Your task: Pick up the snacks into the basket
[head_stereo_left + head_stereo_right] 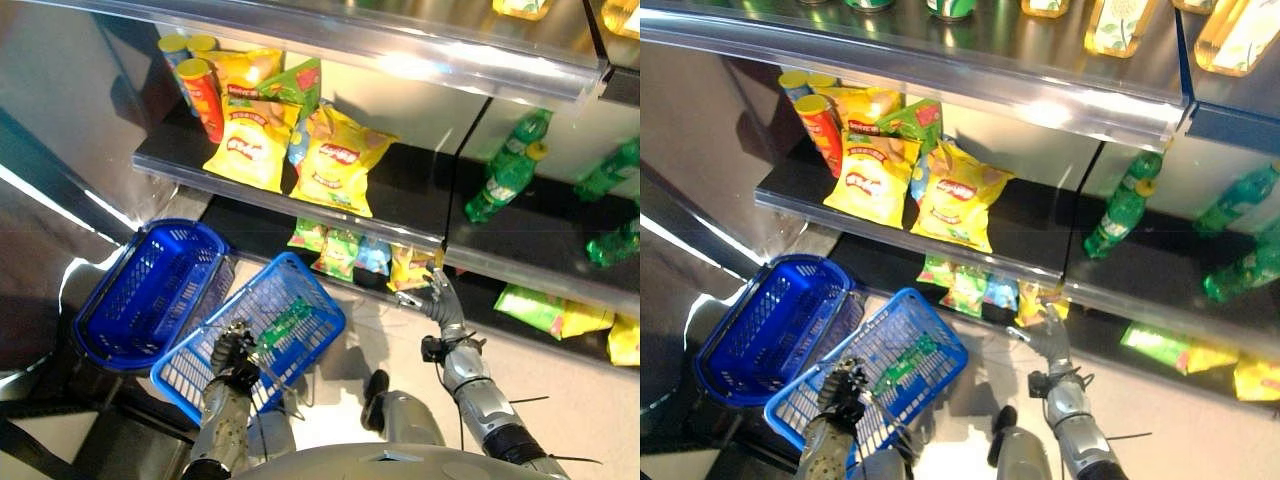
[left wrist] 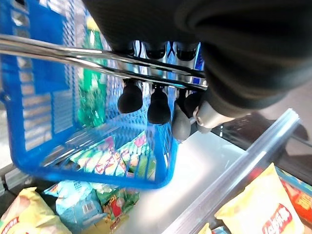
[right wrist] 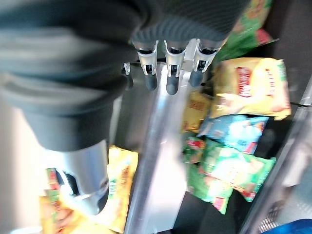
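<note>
Right hand (image 1: pixel 437 290) at shelf edge (image 1: pixel 400 235) (snacks (image 1: pixel 340 250) beneath)

A shop: black metal-edged shelves (image 1: pixel 400 190) stocked with yellow crisp bags (image 1: pixel 335 160) and green bottles (image 1: pixel 510 170), blue plastic shopping baskets (image 1: pixel 150 290) at lower left.

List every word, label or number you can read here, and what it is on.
No text reads for certain.
Yellow chip bags: red logo, lettering too blurred to read.
Tubes: print too small to read.
Small snack packs: print too blurred to read.
Green bottles: labels too small to read.
</note>
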### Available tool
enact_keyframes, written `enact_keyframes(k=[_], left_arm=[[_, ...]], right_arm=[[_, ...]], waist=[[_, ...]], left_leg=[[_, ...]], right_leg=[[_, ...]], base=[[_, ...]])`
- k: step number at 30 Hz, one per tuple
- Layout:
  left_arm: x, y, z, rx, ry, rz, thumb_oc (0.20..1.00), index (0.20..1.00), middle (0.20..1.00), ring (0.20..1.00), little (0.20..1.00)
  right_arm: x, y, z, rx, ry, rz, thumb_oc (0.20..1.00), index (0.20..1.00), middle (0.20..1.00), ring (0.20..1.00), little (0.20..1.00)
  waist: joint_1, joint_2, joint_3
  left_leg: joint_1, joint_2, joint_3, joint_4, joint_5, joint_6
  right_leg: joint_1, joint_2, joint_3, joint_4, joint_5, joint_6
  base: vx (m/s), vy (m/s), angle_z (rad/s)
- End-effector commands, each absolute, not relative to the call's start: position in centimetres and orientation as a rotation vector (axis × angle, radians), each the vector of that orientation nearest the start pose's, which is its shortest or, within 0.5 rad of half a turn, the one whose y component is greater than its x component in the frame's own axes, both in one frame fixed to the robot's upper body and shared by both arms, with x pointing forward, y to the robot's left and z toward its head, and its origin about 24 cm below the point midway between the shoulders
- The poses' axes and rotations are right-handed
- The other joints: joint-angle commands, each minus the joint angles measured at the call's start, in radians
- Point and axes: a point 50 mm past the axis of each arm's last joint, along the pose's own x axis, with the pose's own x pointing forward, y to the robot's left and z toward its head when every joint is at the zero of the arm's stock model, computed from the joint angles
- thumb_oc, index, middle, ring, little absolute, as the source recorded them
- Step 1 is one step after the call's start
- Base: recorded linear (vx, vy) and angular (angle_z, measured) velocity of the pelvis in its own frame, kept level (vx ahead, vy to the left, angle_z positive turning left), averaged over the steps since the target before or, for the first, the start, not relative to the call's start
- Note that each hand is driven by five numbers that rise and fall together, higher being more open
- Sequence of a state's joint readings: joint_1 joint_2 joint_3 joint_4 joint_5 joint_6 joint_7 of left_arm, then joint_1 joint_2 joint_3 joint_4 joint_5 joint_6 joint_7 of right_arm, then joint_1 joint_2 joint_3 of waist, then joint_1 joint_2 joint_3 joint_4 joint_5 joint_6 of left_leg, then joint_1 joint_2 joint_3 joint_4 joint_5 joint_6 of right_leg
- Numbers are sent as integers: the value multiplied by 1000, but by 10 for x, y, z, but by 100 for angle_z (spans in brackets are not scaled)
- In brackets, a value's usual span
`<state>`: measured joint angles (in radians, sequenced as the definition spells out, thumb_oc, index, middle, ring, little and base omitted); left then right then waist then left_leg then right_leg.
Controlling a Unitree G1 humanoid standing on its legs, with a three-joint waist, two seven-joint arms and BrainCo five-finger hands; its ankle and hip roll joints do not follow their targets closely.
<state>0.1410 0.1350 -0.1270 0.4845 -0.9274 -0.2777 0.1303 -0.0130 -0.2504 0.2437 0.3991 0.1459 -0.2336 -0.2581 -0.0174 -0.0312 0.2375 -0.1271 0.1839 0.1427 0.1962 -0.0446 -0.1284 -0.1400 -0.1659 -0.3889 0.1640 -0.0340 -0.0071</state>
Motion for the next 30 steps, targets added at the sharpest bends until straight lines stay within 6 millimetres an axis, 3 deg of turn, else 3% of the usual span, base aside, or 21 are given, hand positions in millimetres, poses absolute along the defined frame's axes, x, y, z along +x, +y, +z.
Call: enact_keyframes(k=[1,5,11,19,30], left_arm=[[203,191,-36,-732,129,356,200,200,200,200,200],[197,192,-38,-721,137,362,200,200,200,200,200],[192,198,-40,-706,144,386,200,200,200,200,200],[191,197,-40,-708,147,379,200,200,200,200,200],[193,196,-40,-682,150,357,200,200,200,200,200]], right_arm=[[236,-175,-11,-197,77,-50,1000,1000,1000,1000,1000],[229,-177,-17,-208,111,-55,1000,1000,1000,1000,1000],[225,-175,-24,-227,141,-49,1000,1000,1000,1000,1000],[223,-174,-29,-287,161,-15,1000,1000,1000,1000,1000],[229,-179,-31,-505,152,34,1000,1000,1000,1000,1000]], waist=[[-2,9,-34],[-5,23,-65],[7,14,-78],[20,4,-81],[35,-2,-92]], left_leg=[[35,14,58,-168,168,9],[106,-12,95,-258,165,22],[142,-31,114,-283,149,32],[147,-34,98,-281,139,36],[128,-38,70,-284,132,32]], right_leg=[[90,-78,30,-107,129,172],[108,-83,24,-127,137,179],[127,-92,27,-152,149,189],[142,-96,7,-157,150,198],[150,-92,-7,-197,170,209]], base=[[133,70,-20],[122,82,-38],[61,54,-1],[39,2,6],[13,-4,3]])
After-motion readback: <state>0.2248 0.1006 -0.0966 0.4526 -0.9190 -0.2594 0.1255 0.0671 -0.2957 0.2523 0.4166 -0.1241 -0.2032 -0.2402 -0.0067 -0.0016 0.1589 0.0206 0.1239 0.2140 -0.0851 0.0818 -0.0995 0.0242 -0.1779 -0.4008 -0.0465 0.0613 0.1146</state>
